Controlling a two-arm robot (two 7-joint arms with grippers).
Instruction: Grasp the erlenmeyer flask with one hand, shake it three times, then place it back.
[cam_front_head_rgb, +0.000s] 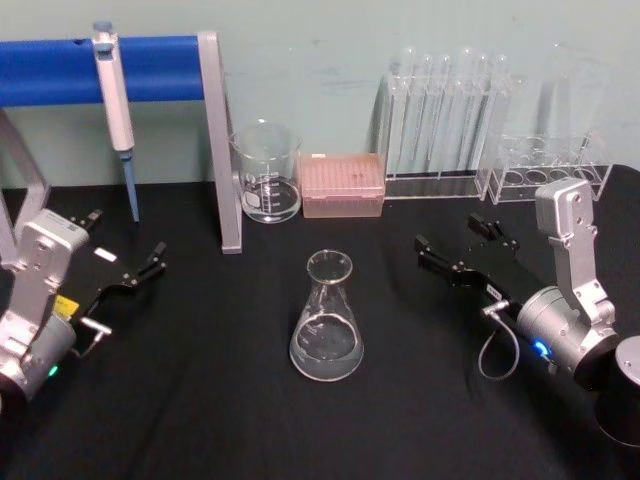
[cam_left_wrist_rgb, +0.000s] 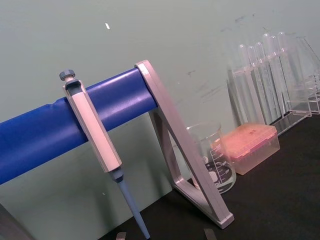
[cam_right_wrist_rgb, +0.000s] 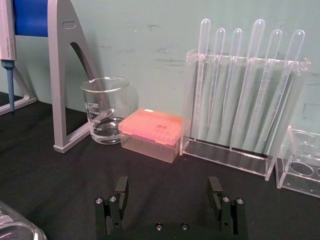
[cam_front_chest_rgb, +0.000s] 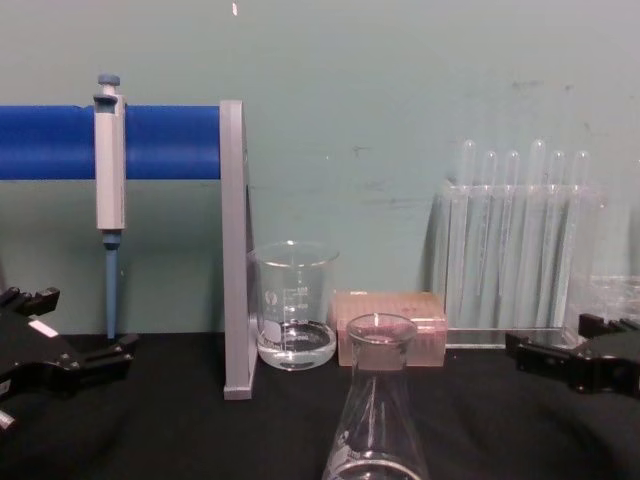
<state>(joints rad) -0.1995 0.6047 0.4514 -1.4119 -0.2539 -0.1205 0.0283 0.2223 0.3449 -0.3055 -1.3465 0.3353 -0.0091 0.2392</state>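
On the black tabletop (cam_front_head_rgb: 200, 400), well in front of your pale green wall (cam_front_head_rgb: 330, 60), the erlenmeyer flask (cam_front_head_rgb: 326, 320) stands upright, untouched; right end effector (cam_right_wrist_rgb: 169, 192) spread apart, left end effector (cam_front_head_rgb: 125, 250) likewise.

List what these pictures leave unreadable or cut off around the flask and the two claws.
- Erlenmeyer flask: chest view's bottom edge cuts off its base, hiding the liquid level there.
- Flask in the right wrist view: just a corner sliver.
- Beaker graduations: too small to read in the head view.
- Left claw: fingers visibly open in the head view.
- Right claw: open, clear of the flask.
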